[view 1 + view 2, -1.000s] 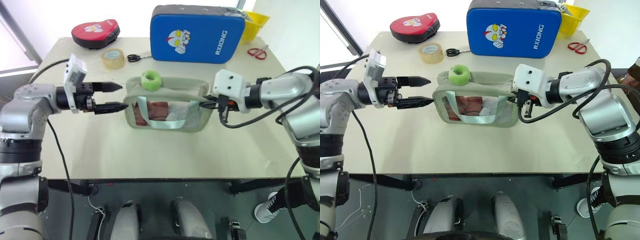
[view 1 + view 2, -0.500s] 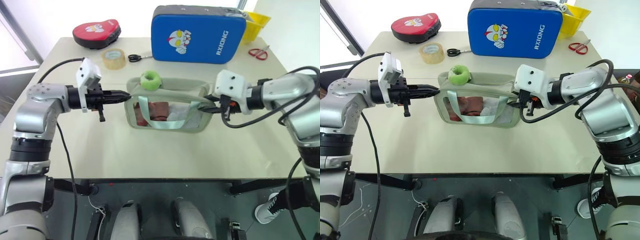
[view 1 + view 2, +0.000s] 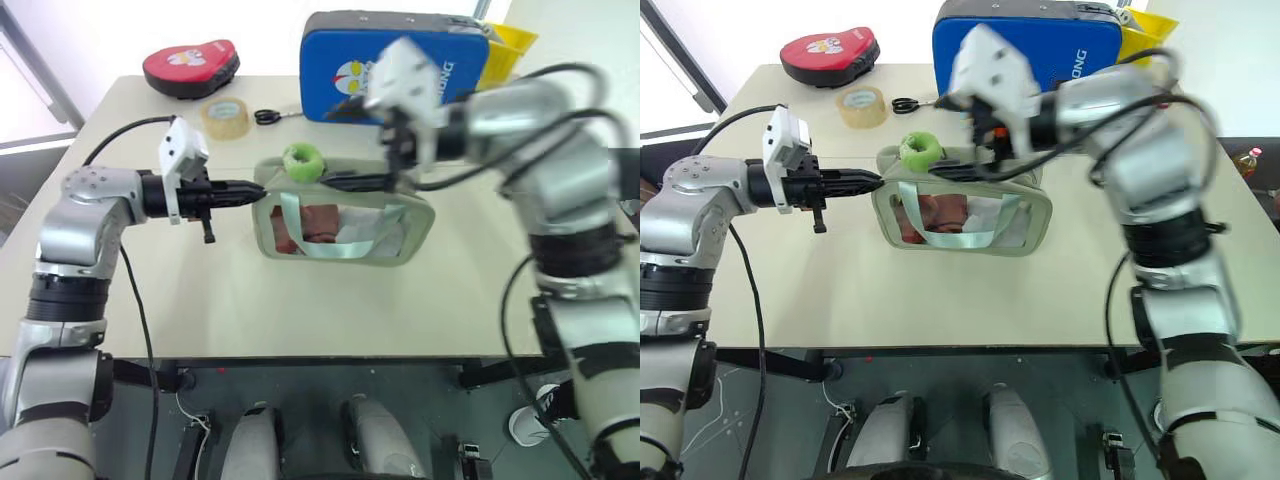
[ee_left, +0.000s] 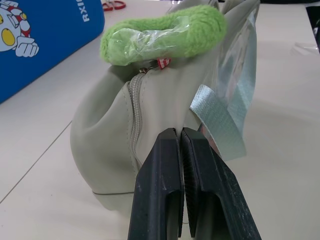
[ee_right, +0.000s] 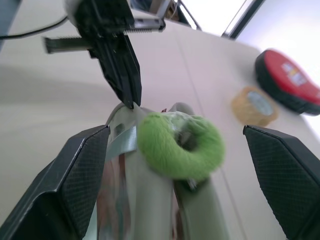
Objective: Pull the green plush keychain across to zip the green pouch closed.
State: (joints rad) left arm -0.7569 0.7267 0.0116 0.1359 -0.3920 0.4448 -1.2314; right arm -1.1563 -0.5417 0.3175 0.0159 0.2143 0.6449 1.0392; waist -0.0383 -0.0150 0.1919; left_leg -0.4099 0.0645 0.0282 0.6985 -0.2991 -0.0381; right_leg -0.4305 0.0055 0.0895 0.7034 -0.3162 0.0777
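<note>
The green pouch stands upright in the middle of the table, with its clear window facing me. The green plush keychain rests on top of the pouch at its left end, by the zipper. My left gripper points level at that end and is shut on the pouch's end fabric, just below the keychain. My right gripper hovers over the pouch top, open. Its two fingers stand wide on either side of the keychain without touching it.
A blue hard case stands behind the pouch. A tape roll, black scissors and a red pad lie at the back left. Red scissors and a yellow bin sit at the back right.
My left gripper closed on the pouch's left end. My right gripper let go of the pouch's right end, opened, and swung up and left to the keychain.
</note>
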